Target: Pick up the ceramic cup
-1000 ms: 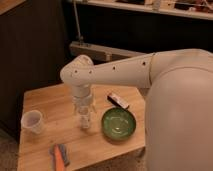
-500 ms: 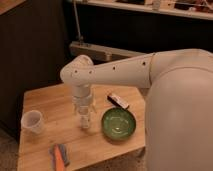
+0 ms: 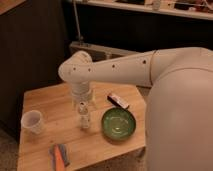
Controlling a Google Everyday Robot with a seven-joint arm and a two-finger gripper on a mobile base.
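Observation:
The ceramic cup [image 3: 31,121] is small, plain white and tapered. It stands upright near the left edge of the wooden table [image 3: 55,107]. My gripper [image 3: 83,106] hangs down from the white arm over the middle of the table, well to the right of the cup and apart from it. A slim white shaker [image 3: 85,120] stands right under the gripper. The gripper does not touch it.
A green bowl [image 3: 119,123] sits right of the shaker. A dark packet [image 3: 118,101] lies behind the bowl. An orange and blue object [image 3: 60,155] lies at the front edge. My white arm and body fill the right side. A dark wall stands behind.

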